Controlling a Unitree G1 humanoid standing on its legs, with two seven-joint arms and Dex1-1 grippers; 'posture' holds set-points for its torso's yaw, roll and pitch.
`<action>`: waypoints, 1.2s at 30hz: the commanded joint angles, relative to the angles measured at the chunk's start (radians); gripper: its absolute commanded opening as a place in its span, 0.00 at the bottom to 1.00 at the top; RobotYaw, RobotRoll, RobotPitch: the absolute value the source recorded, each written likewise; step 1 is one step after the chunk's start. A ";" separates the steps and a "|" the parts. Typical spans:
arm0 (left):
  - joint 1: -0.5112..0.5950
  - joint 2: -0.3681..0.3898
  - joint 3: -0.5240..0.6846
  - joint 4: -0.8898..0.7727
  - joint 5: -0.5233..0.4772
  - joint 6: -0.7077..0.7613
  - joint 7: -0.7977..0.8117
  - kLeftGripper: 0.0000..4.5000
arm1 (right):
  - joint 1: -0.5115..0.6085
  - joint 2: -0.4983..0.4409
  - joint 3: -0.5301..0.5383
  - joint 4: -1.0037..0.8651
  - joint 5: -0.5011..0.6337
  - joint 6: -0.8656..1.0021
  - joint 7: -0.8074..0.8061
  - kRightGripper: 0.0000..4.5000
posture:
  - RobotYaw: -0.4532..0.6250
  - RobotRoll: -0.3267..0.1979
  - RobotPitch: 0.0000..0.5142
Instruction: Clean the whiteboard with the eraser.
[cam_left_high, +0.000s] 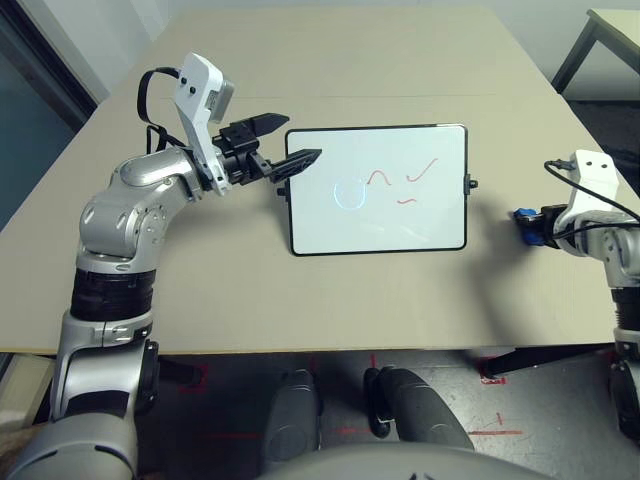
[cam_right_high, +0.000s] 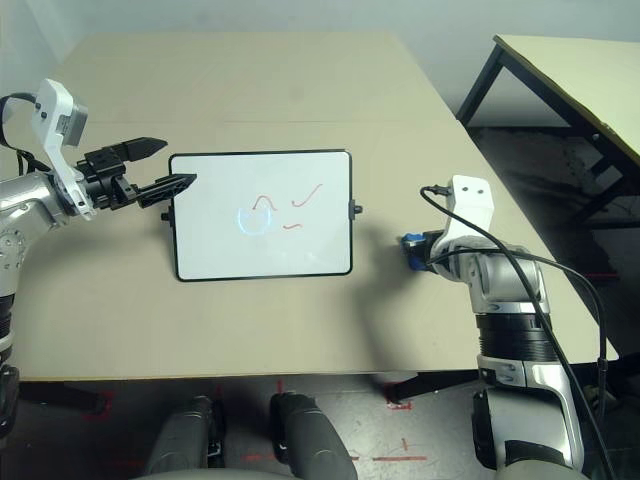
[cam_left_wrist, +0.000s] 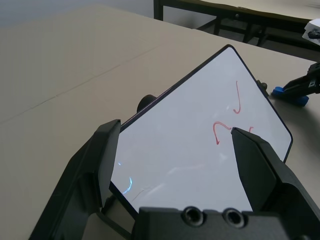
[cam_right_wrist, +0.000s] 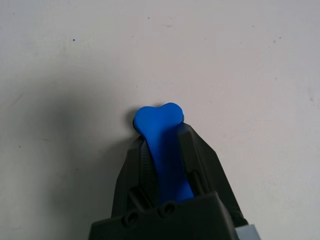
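Note:
The whiteboard (cam_left_high: 380, 215) lies flat in the middle of the table, with red squiggles (cam_left_high: 420, 172) drawn on it and a faint blue ring (cam_left_high: 348, 193) of light reflected in it. My left gripper (cam_left_high: 298, 138) hovers open over the board's left edge, its two fingers spread wide with nothing between them. To the right of the board, on the table, is the blue eraser (cam_right_wrist: 159, 120). My right gripper (cam_right_wrist: 161, 135) is shut on the eraser's narrow waist, and one rounded end sticks out past the fingertips. The eraser (cam_left_high: 524, 217) sits a short way off the board's right side knob.
The tan table (cam_left_high: 330, 60) stretches far behind the board. The right arm's black cable (cam_right_high: 560, 275) loops beside the table's right edge. A second table (cam_right_high: 570, 70) stands at the back right. Red tape marks (cam_left_high: 490, 378) lie on the floor below the front edge.

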 joint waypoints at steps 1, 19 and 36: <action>-0.005 0.007 0.002 0.008 0.006 0.004 -0.005 1.00 | 0.020 0.014 -0.017 -0.022 -0.002 0.038 -0.017 0.17 | 0.43 0.62 0.21; -0.016 -0.016 -0.012 0.037 0.021 -0.018 -0.014 1.00 | -0.167 0.097 0.043 -0.394 0.093 -0.013 0.040 0.15 | 0.40 0.62 0.23; -0.031 -0.003 -0.007 0.033 0.021 -0.006 -0.023 1.00 | -0.084 0.126 0.366 -0.317 -0.104 -0.375 0.081 0.14 | 0.43 0.62 0.24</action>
